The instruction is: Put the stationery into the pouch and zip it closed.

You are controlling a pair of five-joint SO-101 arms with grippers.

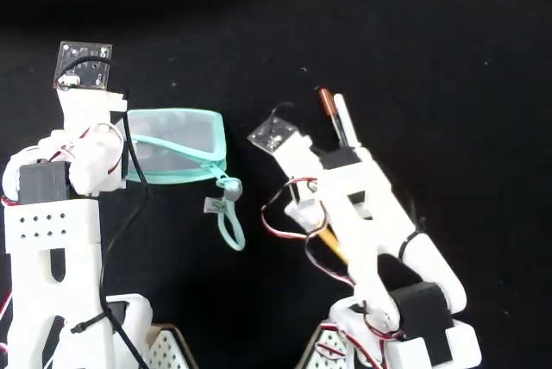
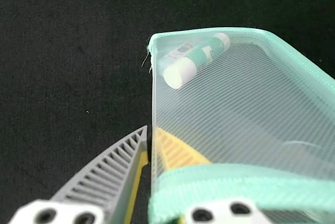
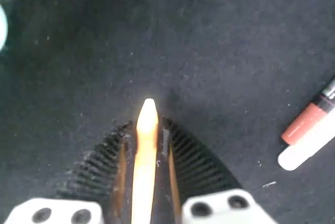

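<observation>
The mint mesh pouch [image 1: 177,146] lies left of the table's middle, its zip strap [image 1: 229,216] trailing toward the front. My left gripper [image 2: 152,136] is shut on the pouch's [image 2: 235,124] edge, and a green-and-white glue stick [image 2: 194,59] lies inside. To the right of the pouch, my right gripper [image 3: 147,125] is open around an orange pencil [image 3: 145,145] on the cloth. The pencil's rear end [image 1: 333,245] sticks out under the right arm. A brown pen [image 1: 329,115] and a white pen [image 1: 346,119] lie side by side beyond the right arm.
A black cloth [image 1: 448,67] covers the whole table. In the right wrist view the brown pen [image 3: 309,122] and the white pen [image 3: 306,148] lie off to one side of the gripper. The arm bases stand at the front edge.
</observation>
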